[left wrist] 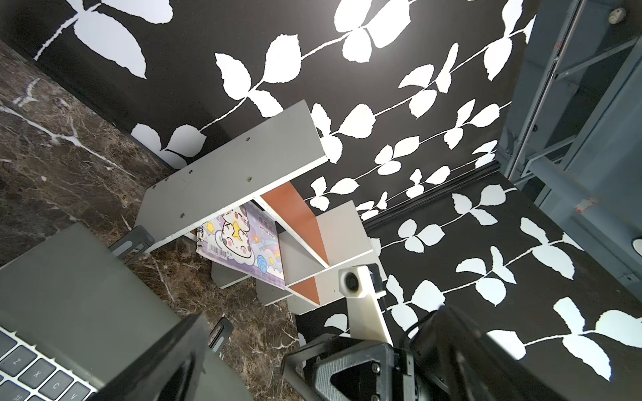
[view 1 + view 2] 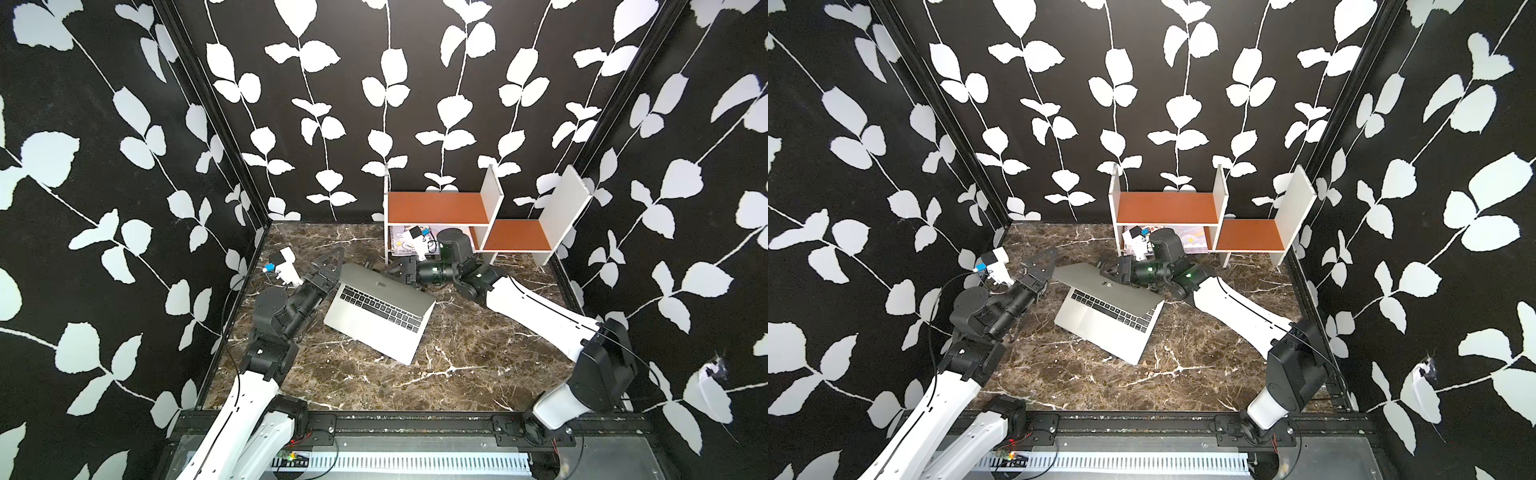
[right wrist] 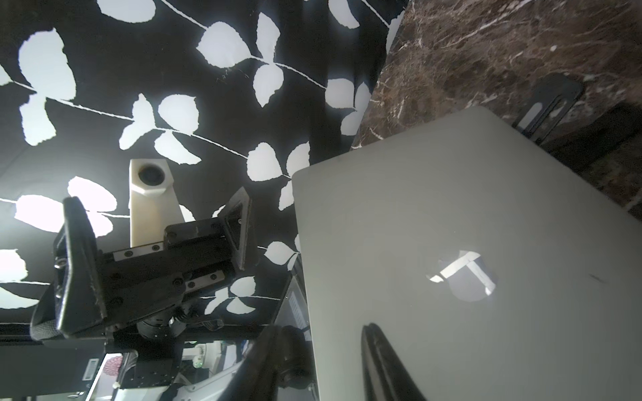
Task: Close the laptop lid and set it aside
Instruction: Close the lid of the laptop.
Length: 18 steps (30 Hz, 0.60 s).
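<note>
Top views, both: laptop on marble table, laptop lid half-lowered over keys. Left gripper: fingers spread wide, lid's side edge just beside them. Right gripper: finger against lid's outer face; clamped or not, cannot tell.

Brown marble tabletop with laptop, black stand, white shelf unit.
</note>
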Motion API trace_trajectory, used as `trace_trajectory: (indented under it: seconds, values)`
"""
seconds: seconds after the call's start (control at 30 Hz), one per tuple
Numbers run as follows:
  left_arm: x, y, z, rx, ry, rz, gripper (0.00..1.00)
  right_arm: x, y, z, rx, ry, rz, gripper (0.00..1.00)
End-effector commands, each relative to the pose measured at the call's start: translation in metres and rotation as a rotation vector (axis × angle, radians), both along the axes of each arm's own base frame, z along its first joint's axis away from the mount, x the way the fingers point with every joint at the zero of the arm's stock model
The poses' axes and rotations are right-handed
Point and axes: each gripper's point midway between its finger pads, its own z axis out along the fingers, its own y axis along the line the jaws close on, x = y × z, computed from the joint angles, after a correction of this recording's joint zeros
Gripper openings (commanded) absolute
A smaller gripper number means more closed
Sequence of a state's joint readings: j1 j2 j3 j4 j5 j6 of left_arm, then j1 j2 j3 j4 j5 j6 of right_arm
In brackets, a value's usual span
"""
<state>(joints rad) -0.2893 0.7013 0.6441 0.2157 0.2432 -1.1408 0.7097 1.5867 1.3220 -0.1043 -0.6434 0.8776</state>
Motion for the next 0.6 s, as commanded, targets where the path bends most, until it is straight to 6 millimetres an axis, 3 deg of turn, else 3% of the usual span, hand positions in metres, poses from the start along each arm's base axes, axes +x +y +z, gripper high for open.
trace_trajectory:
  seconds: [0.0,0.37,0.57]
  values:
    - [-0.002,0.000,0.004,-0.008,-0.034,-0.003,0.98,-0.003,0.014,0.026,0.086,-0.017,0.039,0.38]
    - [0.006,-0.010,0.005,0.002,-0.022,-0.043,0.98,-0.013,0.039,-0.010,0.067,0.128,0.100,0.22]
    - [0.008,-0.010,-0.007,0.033,0.041,-0.040,0.94,-0.020,0.048,-0.041,0.028,0.213,0.132,0.12]
